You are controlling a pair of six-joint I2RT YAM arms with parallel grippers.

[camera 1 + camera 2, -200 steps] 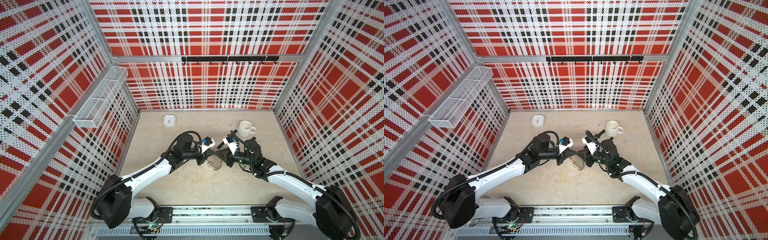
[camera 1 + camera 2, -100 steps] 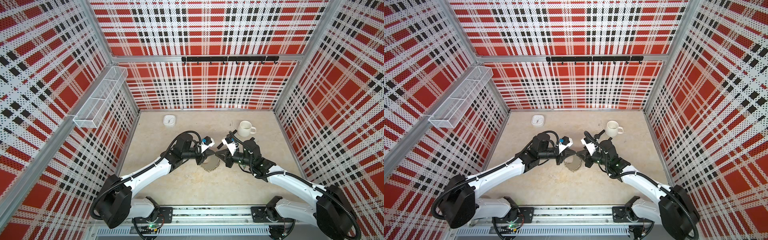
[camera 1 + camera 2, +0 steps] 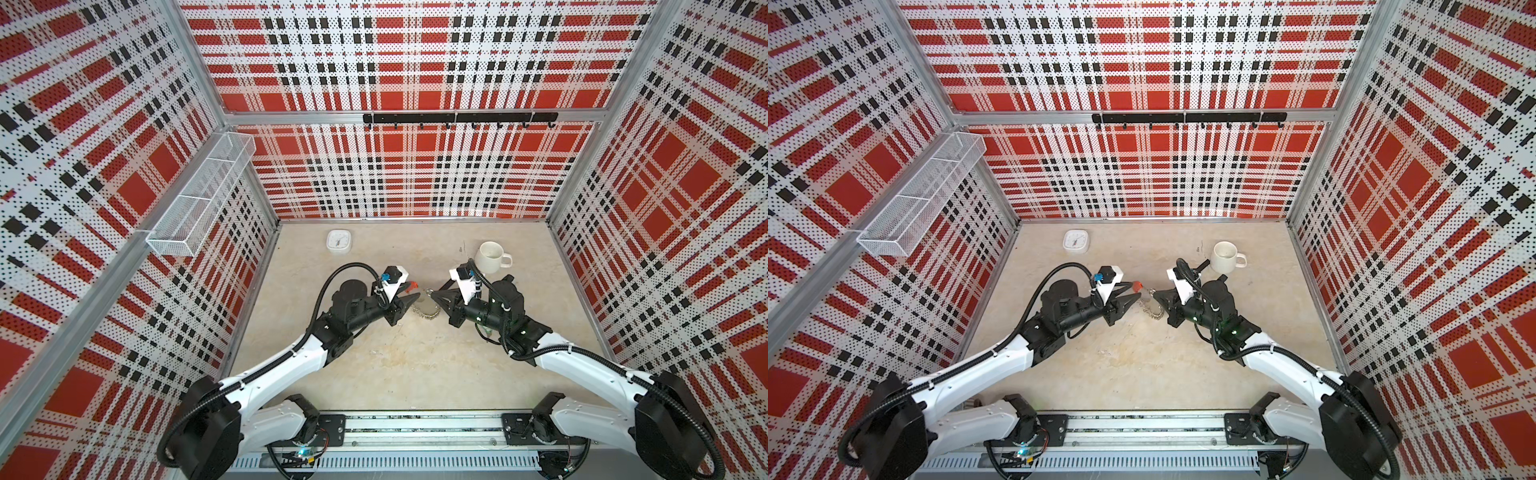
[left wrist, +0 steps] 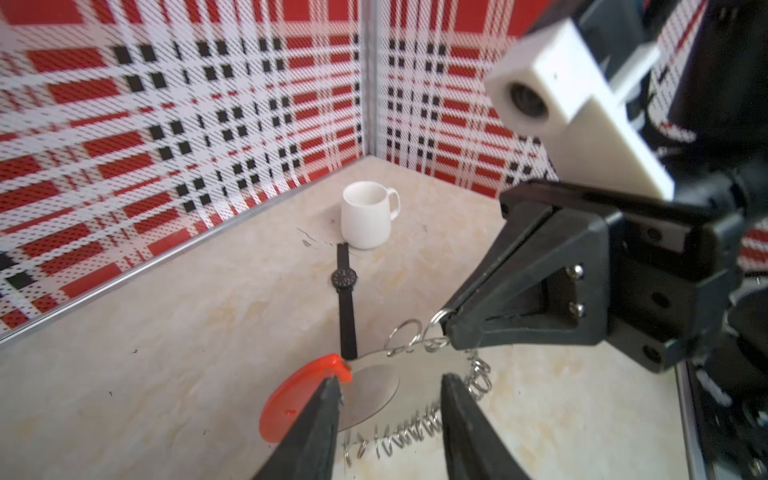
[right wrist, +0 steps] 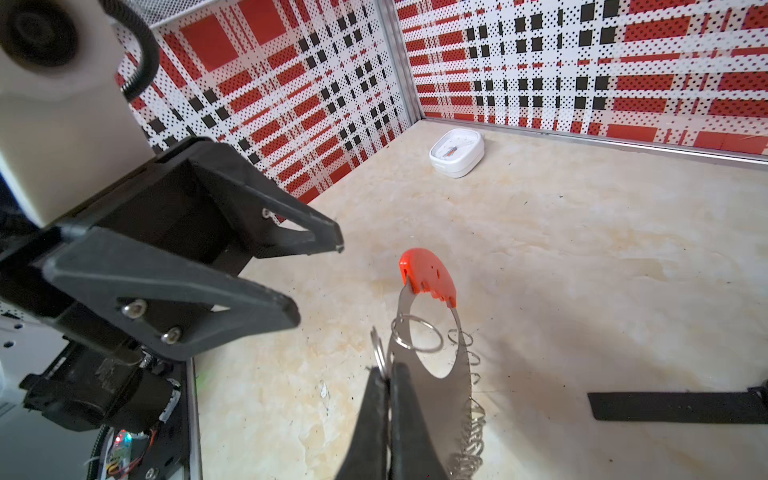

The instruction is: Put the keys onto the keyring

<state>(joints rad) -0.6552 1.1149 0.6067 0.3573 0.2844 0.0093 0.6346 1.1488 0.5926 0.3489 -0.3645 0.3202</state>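
Right wrist view tells the story: my right gripper (image 5: 388,370) is clamped on the edge of the keyring (image 5: 462,357), holding it mid-table, I'd guess to steady it for threading. My left gripper (image 5: 318,280) sits just left of it, jaws apart, holding nothing, close to the red section (image 5: 428,276) but not gripping it. It's probably free to fetch the key, which I can't spot anywhere. Count: one keyring, two split rings on it plus too many wire loops to count, one mug (image 4: 368,216), one watch (image 4: 345,286), one clock (image 5: 457,151).
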